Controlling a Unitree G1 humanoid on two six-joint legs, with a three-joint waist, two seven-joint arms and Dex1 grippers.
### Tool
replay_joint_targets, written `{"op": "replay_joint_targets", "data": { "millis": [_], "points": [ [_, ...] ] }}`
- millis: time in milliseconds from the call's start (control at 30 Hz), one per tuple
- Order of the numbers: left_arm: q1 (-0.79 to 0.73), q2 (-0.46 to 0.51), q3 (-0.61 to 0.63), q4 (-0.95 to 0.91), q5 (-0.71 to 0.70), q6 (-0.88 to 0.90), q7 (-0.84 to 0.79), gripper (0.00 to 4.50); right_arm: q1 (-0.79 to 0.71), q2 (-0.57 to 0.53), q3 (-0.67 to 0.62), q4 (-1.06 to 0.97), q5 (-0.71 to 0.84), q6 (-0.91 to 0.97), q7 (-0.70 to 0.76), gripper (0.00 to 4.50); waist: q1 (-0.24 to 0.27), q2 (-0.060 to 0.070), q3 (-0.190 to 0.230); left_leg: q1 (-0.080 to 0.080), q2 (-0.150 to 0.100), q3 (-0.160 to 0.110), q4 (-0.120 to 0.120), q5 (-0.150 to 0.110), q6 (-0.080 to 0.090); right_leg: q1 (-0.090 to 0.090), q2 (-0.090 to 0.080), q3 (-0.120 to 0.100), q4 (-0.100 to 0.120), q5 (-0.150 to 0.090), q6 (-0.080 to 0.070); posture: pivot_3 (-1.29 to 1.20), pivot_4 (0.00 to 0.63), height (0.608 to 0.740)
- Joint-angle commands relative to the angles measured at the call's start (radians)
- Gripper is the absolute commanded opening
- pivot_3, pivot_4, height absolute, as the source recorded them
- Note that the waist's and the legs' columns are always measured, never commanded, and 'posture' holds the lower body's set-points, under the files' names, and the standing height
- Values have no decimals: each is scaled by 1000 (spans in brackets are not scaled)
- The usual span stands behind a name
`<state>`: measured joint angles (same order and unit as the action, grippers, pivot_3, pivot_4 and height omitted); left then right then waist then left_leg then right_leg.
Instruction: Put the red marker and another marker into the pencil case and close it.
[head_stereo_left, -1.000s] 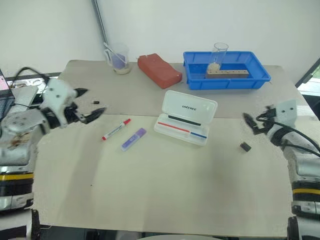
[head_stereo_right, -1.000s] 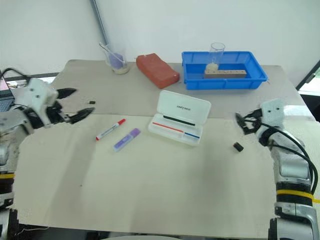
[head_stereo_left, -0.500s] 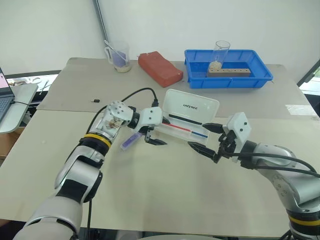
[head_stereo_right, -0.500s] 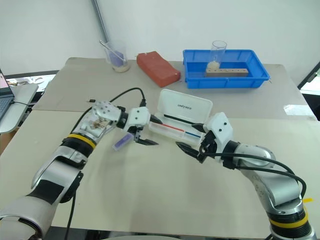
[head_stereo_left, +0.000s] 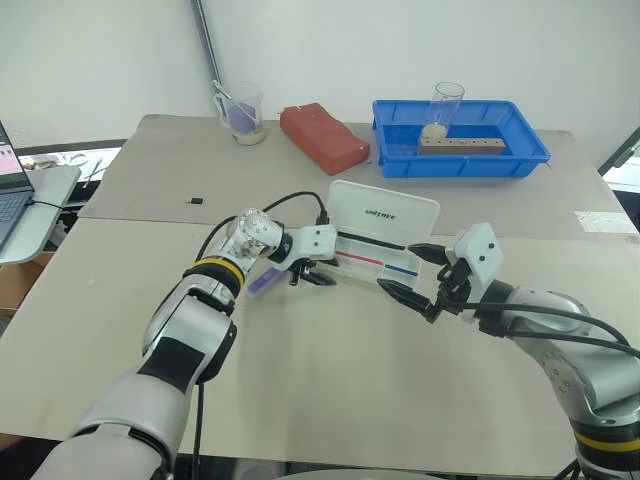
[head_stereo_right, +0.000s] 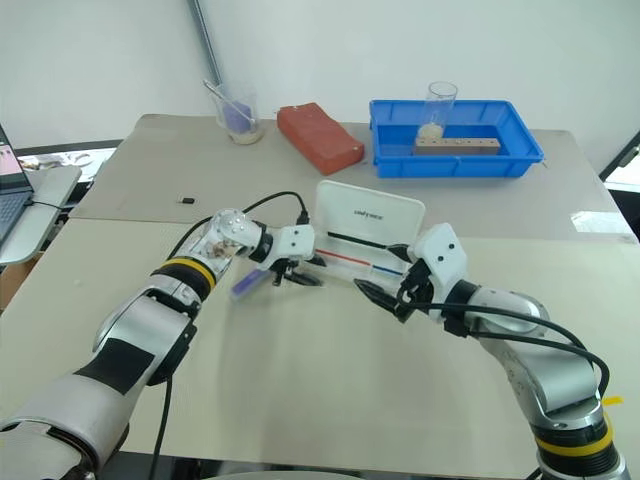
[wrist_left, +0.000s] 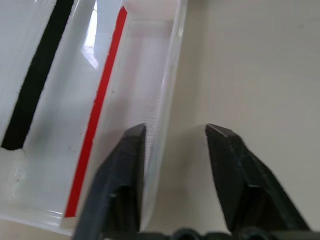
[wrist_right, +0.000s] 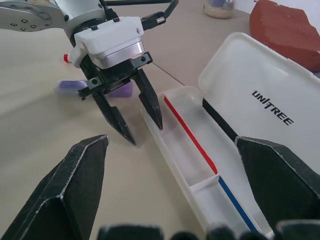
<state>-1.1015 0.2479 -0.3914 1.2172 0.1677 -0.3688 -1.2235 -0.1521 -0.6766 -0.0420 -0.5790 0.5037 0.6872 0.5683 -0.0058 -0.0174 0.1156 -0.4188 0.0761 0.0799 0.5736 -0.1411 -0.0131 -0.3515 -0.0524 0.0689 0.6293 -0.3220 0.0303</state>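
Observation:
The pencil case (head_stereo_left: 383, 214) lies open mid-table with its lid propped up; thin red, blue and black stripes line its empty tray (wrist_right: 186, 146). My left gripper (head_stereo_left: 315, 278) is at the tray's left end. In the left wrist view its fingers (wrist_left: 131, 150) stand apart, one inside the front wall and one outside over the table. The purple highlighter (head_stereo_left: 260, 282) lies just left of that gripper. Only the red cap of the red marker (wrist_right: 65, 58) peeks out behind my left hand. My right gripper (head_stereo_left: 395, 266) hangs open, wide, before the tray's right half, holding nothing.
At the back stand a blue tray (head_stereo_left: 520, 160) with a glass (head_stereo_left: 447, 103) and a wooden block, a red brick-shaped block (head_stereo_left: 322, 138) and a plastic cup (head_stereo_left: 240, 108). A small black piece (head_stereo_left: 195, 201) lies left of centre. A laptop (head_stereo_left: 12, 185) sits off the table's left.
Both arms swung in from the table's sides to the pencil case. In the last half second the left gripper edged up to the tray's left end and its fingers narrowed.

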Motion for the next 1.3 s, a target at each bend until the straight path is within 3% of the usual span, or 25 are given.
{"op": "replay_joint_targets", "data": {
  "millis": [33,267,400,667,900,1133,1300],
  "points": [
    [-32,-11,26,7,10,-1,6,90,-20,5,-13,-22,-6,-27,5,4500,0,1,0,0,0,-1,0,0,0,0,0,0,0,0,0,0,150,740],
    [32,4,29,-130,14,61,-46,14,-37,-12,-32,-8,-9,-26,29,4500,2,2,-1,-2,-5,-13,1,0,0,0,3,0,1,0,0,0,150,740],
    [206,69,56,-532,-84,306,-155,14,-39,-27,-43,-5,0,-20,60,4500,-5,5,-3,-3,-6,-21,1,0,0,0,6,2,1,0,-1,0,150,740],
    [511,214,25,-1144,-71,630,-115,14,-40,-44,-20,10,11,-17,131,4500,-2,7,-4,-2,-5,-26,2,1,1,2,10,3,4,0,-1,0,150,740],
    [584,228,1,-1281,-59,788,-22,14,29,-107,-6,-19,18,-29,253,4500,16,7,-4,-3,-6,-27,7,1,1,3,10,4,3,0,-1,0,150,740],
    [597,246,-33,-1329,-75,821,-6,14,28,-113,2,-4,5,-42,281,4500,15,7,-4,-3,-7,-28,7,0,2,3,10,4,3,0,-2,0,150,740],
    [597,292,-46,-1344,-89,787,-30,1756,12,-112,4,16,1,-48,287,4500,16,7,-4,-3,-7,-28,7,0,2,3,10,4,3,0,-2,0,150,740]
  ]
}}
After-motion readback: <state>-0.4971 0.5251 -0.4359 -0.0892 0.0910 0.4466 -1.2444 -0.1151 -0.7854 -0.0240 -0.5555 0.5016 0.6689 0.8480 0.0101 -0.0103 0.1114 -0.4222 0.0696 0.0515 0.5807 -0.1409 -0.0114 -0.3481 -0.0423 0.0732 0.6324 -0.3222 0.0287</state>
